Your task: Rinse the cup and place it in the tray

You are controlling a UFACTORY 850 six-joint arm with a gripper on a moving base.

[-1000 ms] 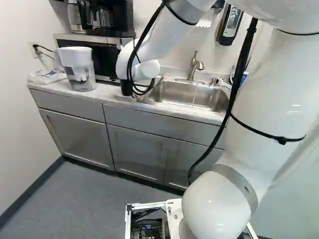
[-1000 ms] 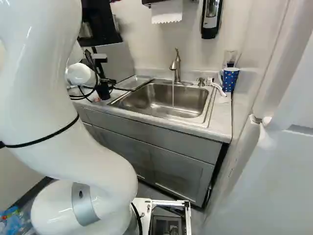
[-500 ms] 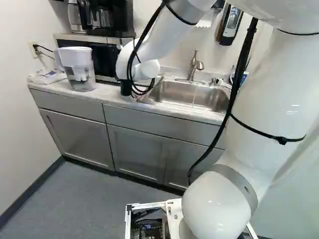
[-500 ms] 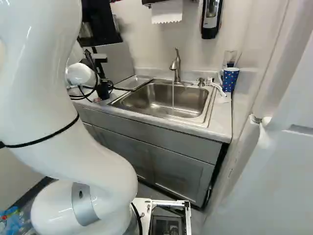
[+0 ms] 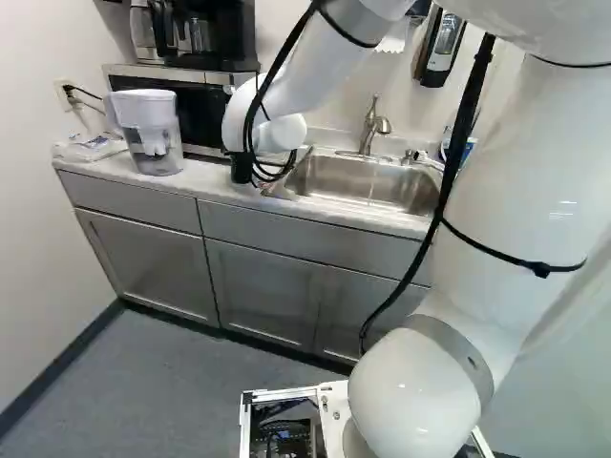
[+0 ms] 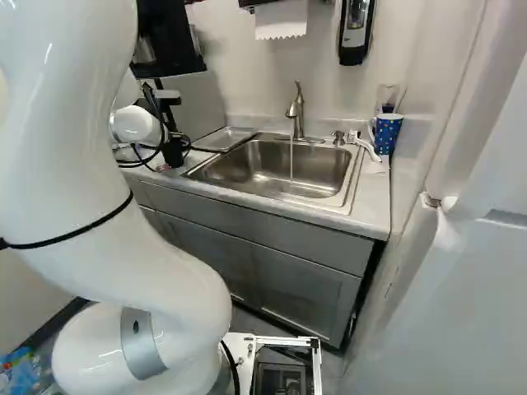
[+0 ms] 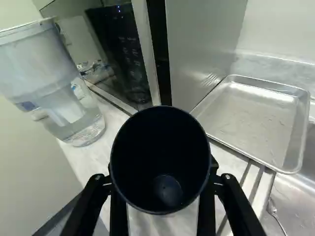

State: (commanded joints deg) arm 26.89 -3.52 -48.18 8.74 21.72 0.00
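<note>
The gripper (image 6: 174, 141) is clamped on the dark cup (image 7: 160, 157), one finger at each side. The cup is held beside the tray (image 7: 256, 120). The pitcher (image 7: 49, 88) stands apart from the tray; the sink (image 6: 272, 169) adjoins the tray, its faucet (image 6: 296, 111) running.

Base views share the sink (image 6: 268, 169); wrist view peers closely into the cup (image 7: 160, 157).

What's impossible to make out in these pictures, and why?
- Dark cup's underside: wrist view, hidden by the cup itself.
- Spotted mug's inside: right base view, too small and seen too side-on.
- Coffee maker's top: left base view, cut off by the upper edge.
</note>
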